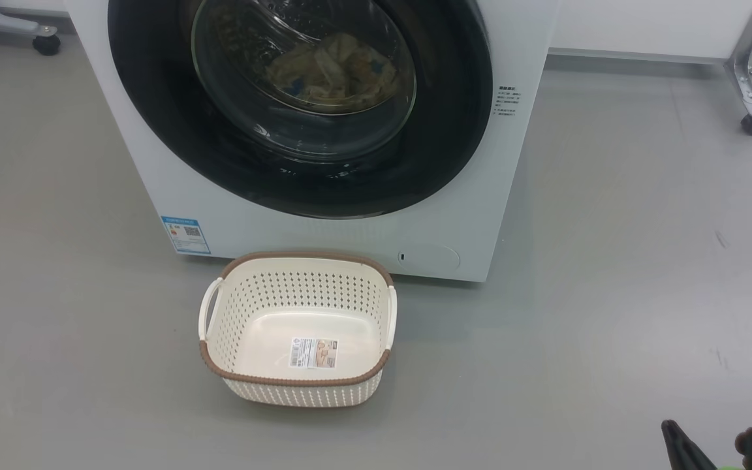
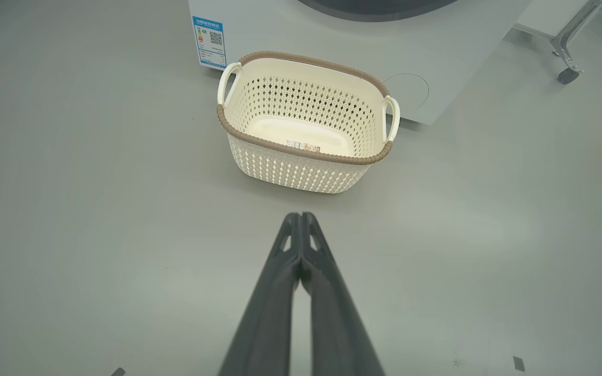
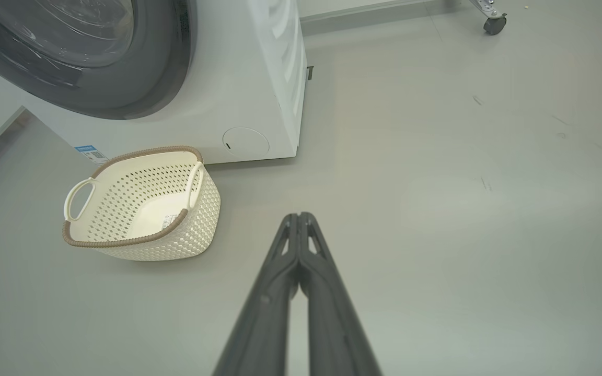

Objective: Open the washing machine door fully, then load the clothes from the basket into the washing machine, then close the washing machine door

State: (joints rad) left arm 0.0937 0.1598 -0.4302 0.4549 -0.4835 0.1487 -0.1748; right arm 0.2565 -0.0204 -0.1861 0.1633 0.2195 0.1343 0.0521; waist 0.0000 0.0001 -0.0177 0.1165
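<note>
Grey floor is most of what we see here: the big white front-loading washing machine stands on the grey floor. Its large round door with the glossy black rim and bulging clear glass bowl sits shut against the front. We reckon that door is rigid and fairly heavy and the rim is slick, so the outer edge of the rim is our guess for a hold.

Just in front of the machine sits the small cream-white perforated plastic basket with the brown woven-look rim, with nothing in it but its label sticker. It looks light and stiff, easy to grab by either white side handle.

The pale cream-yellow clothes with bits of blue lie bunched inside the drum behind the glass. We'd call them soft, floppy and light.

Left gripper and right gripper both have their fingers pressed together on nothing, above bare floor.
</note>
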